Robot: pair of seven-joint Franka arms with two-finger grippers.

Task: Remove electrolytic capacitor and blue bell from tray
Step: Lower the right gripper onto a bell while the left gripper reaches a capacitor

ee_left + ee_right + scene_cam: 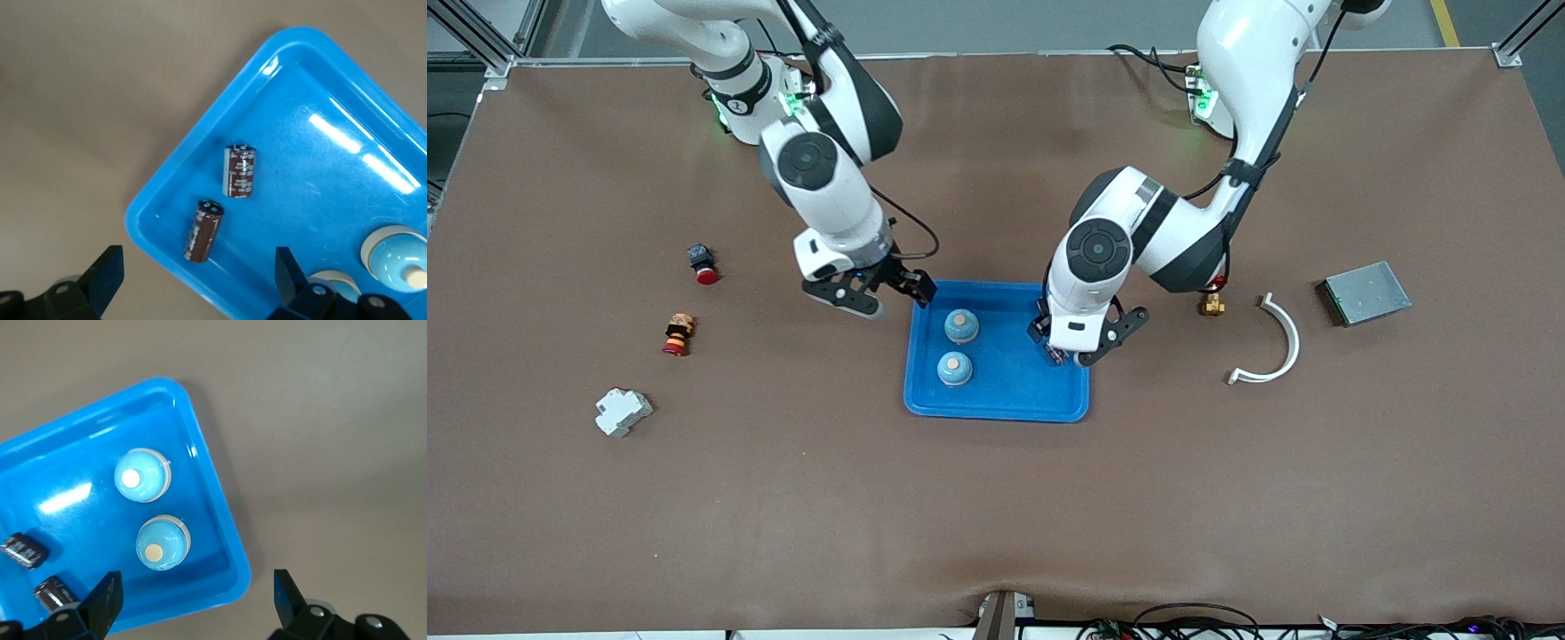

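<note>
A blue tray (1016, 378) lies mid-table. Two light blue bells (961, 326) (954, 368) stand in it toward the right arm's end. Two dark brown capacitors (240, 171) (203, 231) lie in it toward the left arm's end, mostly hidden under the left hand in the front view. My left gripper (1083, 342) is open and empty over that tray edge (198, 277). My right gripper (880, 289) is open and empty over the tray's rim at the right arm's end (197, 597). The right wrist view shows both bells (142, 475) (162, 543).
A red-button switch (703, 263), a red and orange part (679, 334) and a white block (623, 412) lie toward the right arm's end. A brass fitting (1211, 306), a white curved piece (1291, 332) and a grey plate (1365, 292) lie toward the left arm's end.
</note>
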